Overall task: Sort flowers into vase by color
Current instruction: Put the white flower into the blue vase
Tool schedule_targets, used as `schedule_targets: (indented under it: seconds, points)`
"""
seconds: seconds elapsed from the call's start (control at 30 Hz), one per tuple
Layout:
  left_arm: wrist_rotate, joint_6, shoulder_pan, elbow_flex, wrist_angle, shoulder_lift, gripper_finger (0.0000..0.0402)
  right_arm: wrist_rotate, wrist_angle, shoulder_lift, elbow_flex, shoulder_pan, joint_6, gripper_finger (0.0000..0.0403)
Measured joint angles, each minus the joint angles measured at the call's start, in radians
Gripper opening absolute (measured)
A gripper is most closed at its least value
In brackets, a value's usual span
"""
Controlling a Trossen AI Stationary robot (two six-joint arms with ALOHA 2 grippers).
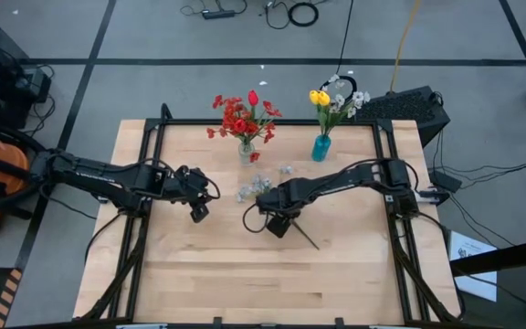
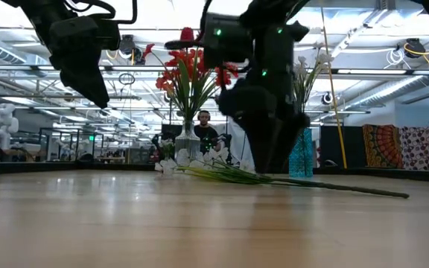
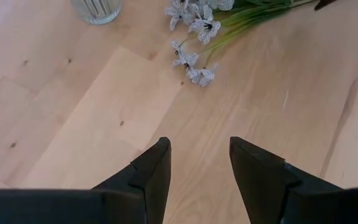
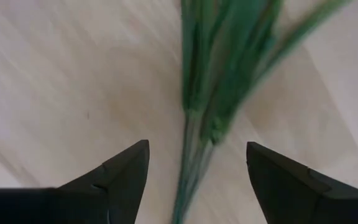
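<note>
Wood table (image 1: 199, 274) is carrying clear vase (image 1: 246, 152) w/ red flowers, blue vase (image 1: 320, 147) w/ yellow tulips, white spray (image 1: 261, 185) lying flat.

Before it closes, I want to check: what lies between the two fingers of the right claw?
The right wrist view shows the white spray's green stem on bare table between the open right claw fingers.

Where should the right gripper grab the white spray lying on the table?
On the bare green stem, just behind the leaves, coming straight down. The white spray lies flat, and the right gripper is open astride its stem; the blossoms look too loose to pinch.
</note>
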Motion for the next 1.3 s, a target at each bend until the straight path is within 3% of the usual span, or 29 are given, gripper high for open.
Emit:
schedule_targets:
  seconds: [0.2, 0.37, 0.83, 1.03, 1.3]
  points:
    - [-0.001, -0.002, 0.0, 0.0, 0.0, 0.0, 0.0171, -0.024, 0.027, 0.05, -0.001, -0.012, -0.019, 0.025]
    - [-0.001, -0.01, 0.0, 0.0, 0.001, 0.0, 0.0171, -0.037, 0.029, 0.087, -0.003, -0.025, -0.027, 0.0217]
    - [-0.001, 0.002, 0.0, 0.0, 0.0, 0.0, 0.0171, -0.015, 0.073, 0.088, -0.029, -0.028, -0.023, 0.0013]
    - [0.005, 0.011, 0.0, 0.0, -0.002, 0.0, 0.0171, 0.012, 0.057, 0.051, -0.033, -0.003, -0.008, 0.0008]
    - [0.033, 0.062, 0.0, 0.0, -0.002, 0.0, 0.0171, 0.088, -0.129, -0.083, -0.034, 0.066, 0.19, 0.0003]
